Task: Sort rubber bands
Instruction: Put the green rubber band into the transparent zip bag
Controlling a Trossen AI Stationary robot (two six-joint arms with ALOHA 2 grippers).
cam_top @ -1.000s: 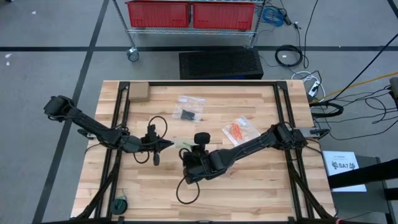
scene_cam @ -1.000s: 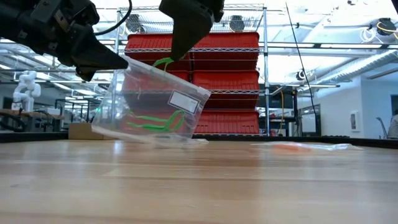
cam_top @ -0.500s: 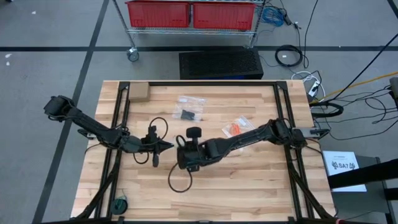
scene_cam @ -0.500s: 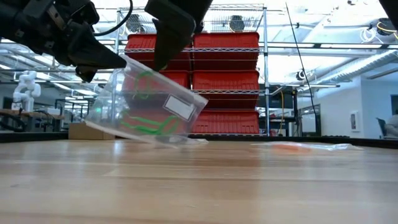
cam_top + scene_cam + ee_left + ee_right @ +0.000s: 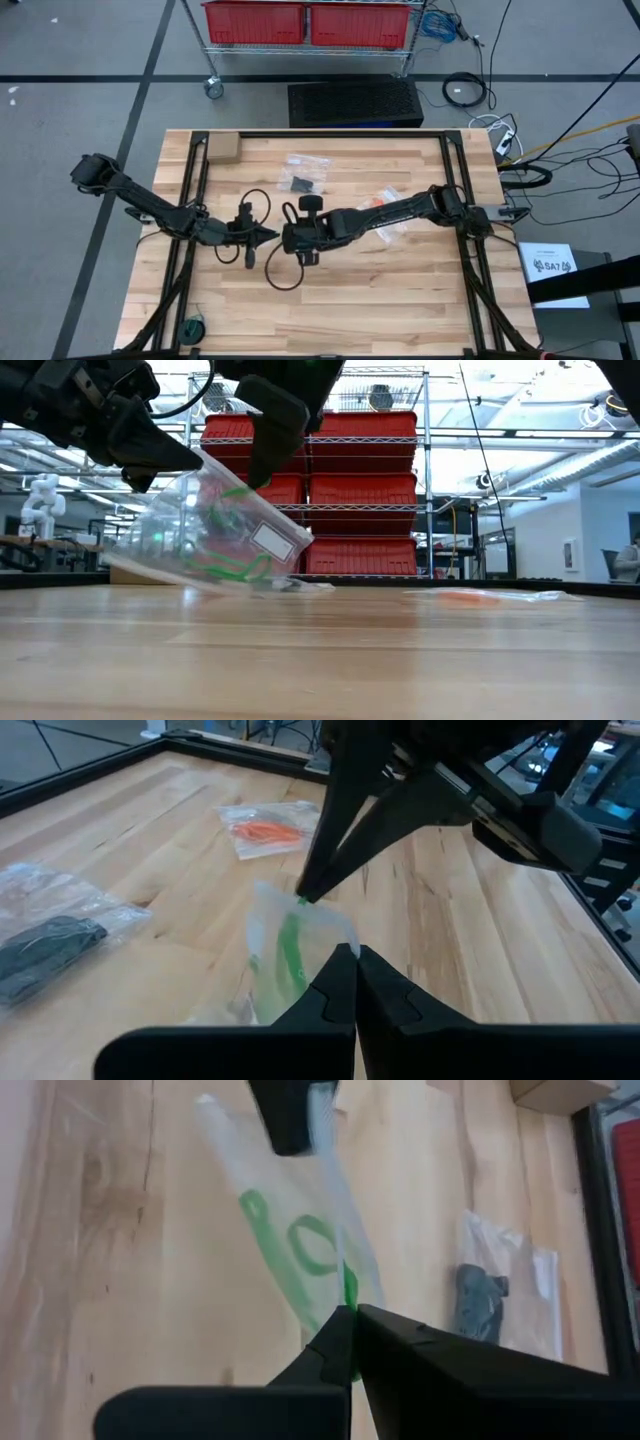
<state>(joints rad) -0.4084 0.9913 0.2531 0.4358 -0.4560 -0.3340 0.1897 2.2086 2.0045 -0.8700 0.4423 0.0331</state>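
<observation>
My left gripper [image 5: 175,458] is pinched shut on one edge of a clear zip bag [image 5: 215,535], holding it tilted above the middle of the wooden bench [image 5: 400,290]. My right gripper [image 5: 305,898] is closed on a green rubber band [image 5: 346,1290] at the bag's mouth, pushing it in. Several green rubber bands [image 5: 235,565] already lie inside this bag. Farther back on the bench, a second clear bag holds the black rubber bands [image 5: 301,184], and a third holds the orange-red rubber bands [image 5: 268,832] just beside my right arm. I see no loose bands on the bench, so I judge the sorting nearly finished: only this green band remains.
</observation>
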